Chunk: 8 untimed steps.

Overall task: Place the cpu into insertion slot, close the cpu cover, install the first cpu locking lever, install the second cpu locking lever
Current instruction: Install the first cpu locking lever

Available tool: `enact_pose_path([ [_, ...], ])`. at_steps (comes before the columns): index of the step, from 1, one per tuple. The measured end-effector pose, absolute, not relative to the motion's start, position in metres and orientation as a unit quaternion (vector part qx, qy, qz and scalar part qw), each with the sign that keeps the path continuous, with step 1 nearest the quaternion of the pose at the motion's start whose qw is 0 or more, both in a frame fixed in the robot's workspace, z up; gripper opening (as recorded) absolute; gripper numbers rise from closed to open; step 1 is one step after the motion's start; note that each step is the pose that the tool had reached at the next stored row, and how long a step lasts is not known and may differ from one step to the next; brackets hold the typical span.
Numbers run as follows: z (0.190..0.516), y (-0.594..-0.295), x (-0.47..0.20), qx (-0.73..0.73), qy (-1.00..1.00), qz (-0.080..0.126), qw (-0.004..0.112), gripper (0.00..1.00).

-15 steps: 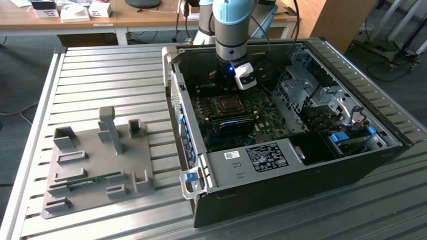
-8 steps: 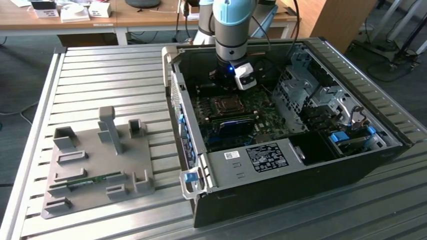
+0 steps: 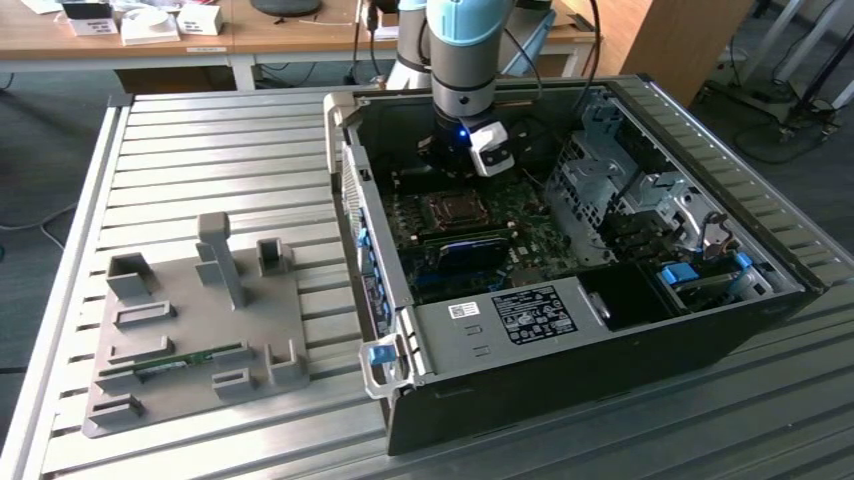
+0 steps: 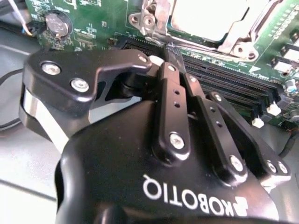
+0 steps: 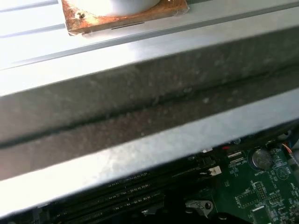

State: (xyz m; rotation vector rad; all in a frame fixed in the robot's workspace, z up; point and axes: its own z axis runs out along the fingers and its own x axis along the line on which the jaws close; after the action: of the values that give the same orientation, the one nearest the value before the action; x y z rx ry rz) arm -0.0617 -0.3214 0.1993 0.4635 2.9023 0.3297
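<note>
Inside the open computer case [image 3: 747,330], the insertion slot [image 3: 449,208] sits on the green board. In the second wrist view the cpu [image 4: 208,16] shows its pale face lying in the slot. The silver cpu cover [image 4: 239,38] lies down around it as a frame. My gripper [image 4: 172,53] [image 3: 454,172] hangs just above the board beside the slot, over the long black memory slots [image 4: 229,91]. Its fingers are shut together with nothing between them. Silver metal parts [image 4: 148,17] stand at the slot's near corner; I cannot tell whether they are a locking lever.
A grey fixture plate [image 3: 200,320] holding a memory stick [image 3: 174,362] lies at the exterior view's left. A drive cage [image 3: 627,190] and cables fill the case's right. A coin battery [image 4: 57,22] sits on the board. The case's metal wall [image 5: 140,116] stands close by.
</note>
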Motion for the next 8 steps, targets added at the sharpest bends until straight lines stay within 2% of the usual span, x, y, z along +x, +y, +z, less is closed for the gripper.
enact_pose_path([
  [8,0.212,-0.321,-0.062,0.156,0.977,0.111,0.092,0.11],
])
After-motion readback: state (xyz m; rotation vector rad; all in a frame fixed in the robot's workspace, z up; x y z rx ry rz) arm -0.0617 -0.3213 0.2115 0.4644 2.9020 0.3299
